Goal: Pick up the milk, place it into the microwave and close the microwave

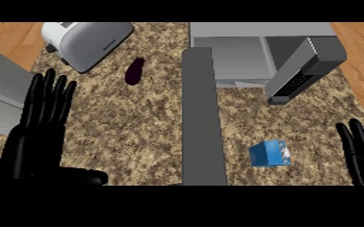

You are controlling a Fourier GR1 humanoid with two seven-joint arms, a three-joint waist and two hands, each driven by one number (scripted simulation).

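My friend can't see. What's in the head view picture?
A blue milk carton sits on the speckled counter in front of the open microwave, untouched. The left hand and right hand rest open at the picture's sides. A toaster and a dark eggplant lie upper left.

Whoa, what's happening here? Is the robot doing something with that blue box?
Nothing is being held yet. The robot's left hand and right hand are both open, fingers up, at the left and right edges of the view. The blue milk carton stands untouched on the counter, nearer the right hand. The microwave at the back is open, waiting for it. A toaster and a dark purple vegetable sit at the back left.
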